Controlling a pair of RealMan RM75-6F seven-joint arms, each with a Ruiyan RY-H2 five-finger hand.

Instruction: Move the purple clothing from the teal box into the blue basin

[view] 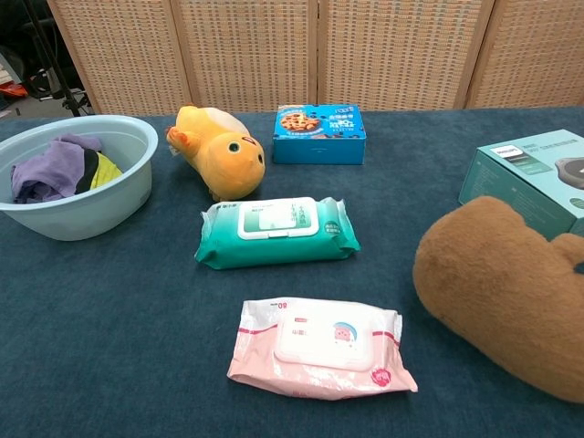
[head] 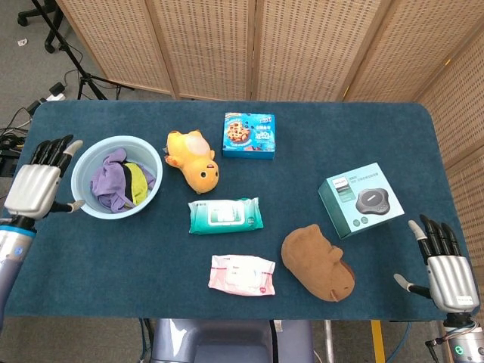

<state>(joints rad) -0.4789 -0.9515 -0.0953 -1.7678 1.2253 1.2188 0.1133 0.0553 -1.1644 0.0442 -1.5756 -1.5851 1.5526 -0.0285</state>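
Observation:
The purple clothing (head: 108, 178) (view: 53, 164), with a yellow and black patch, lies bunched inside the light blue basin (head: 150, 197) (view: 100, 205) at the table's left. The teal box (head: 360, 199) (view: 520, 170) rests at the right with nothing on top. My left hand (head: 35, 187) hovers open just left of the basin, fingers spread, holding nothing. Over the table's front right corner, my right hand (head: 445, 266) is open with its fingers pointing up. Neither hand shows in the chest view.
An orange plush fish (head: 193, 159), a blue cookie box (head: 249, 134), a green wipes pack (head: 225, 215), a pink wipes pack (head: 242, 274) and a brown plush (head: 318, 262) lie across the middle of the blue table. Wicker screens stand behind.

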